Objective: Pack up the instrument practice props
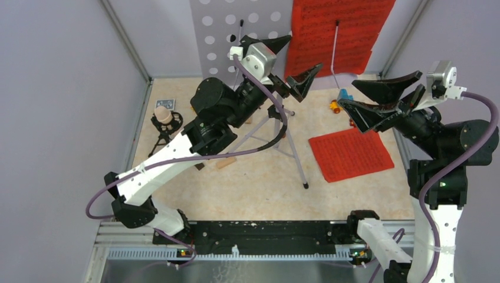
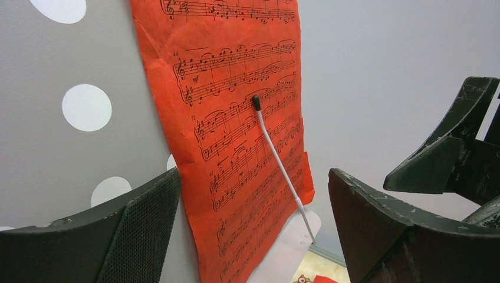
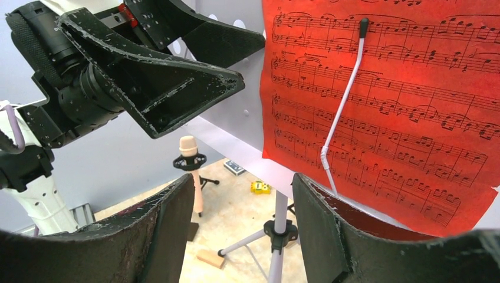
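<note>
The white perforated music desk (image 1: 224,35) stands high on silver tripod legs (image 1: 295,153) at the back. A red sheet-music page (image 1: 336,32) lies against it under a thin white retaining arm (image 1: 335,47). A second red page (image 1: 351,154) lies flat on the table. A beige microphone (image 1: 164,115) stands on a small black tripod at the left. My left gripper (image 1: 289,62) is open and empty, facing the page's (image 2: 236,135) lower left edge. My right gripper (image 1: 377,101) is open and empty, just below the page (image 3: 401,118), to the right of the tripod hub (image 3: 280,230).
Small toy cars (image 1: 339,100) sit at the back right, and a yellow one (image 3: 259,187) lies under the desk. A tan wooden block (image 1: 227,162) lies by a tripod foot. A small patterned card (image 1: 165,104) lies behind the microphone. Grey walls close in on three sides.
</note>
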You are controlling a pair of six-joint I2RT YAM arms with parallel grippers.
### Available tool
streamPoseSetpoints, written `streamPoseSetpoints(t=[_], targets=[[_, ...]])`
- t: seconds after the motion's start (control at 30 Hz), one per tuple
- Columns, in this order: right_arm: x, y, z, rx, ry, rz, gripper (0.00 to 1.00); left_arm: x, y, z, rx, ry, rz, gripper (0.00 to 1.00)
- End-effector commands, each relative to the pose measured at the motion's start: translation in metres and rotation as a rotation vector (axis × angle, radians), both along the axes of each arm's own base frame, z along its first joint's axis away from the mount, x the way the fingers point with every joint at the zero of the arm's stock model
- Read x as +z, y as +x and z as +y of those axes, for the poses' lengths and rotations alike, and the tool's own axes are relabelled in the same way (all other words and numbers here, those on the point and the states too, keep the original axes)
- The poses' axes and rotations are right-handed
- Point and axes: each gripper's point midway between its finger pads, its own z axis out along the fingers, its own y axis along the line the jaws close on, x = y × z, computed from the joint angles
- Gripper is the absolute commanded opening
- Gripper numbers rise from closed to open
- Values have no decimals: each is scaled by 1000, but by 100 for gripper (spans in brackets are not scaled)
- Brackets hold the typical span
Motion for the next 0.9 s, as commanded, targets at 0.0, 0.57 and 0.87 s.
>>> streamPoseSetpoints(t=[0.0,0.57,0.87], targets=[[2,-9,4,26,-17,-42,62,17,-5,22,19,-76,-3,98],[-5,-11,4,28,-16,-29,62,-3,-10,23,-12,-53,33,98],[-6,-13,3,21,-18,-37,63,-6,-15,36,0,-88,26,98]])
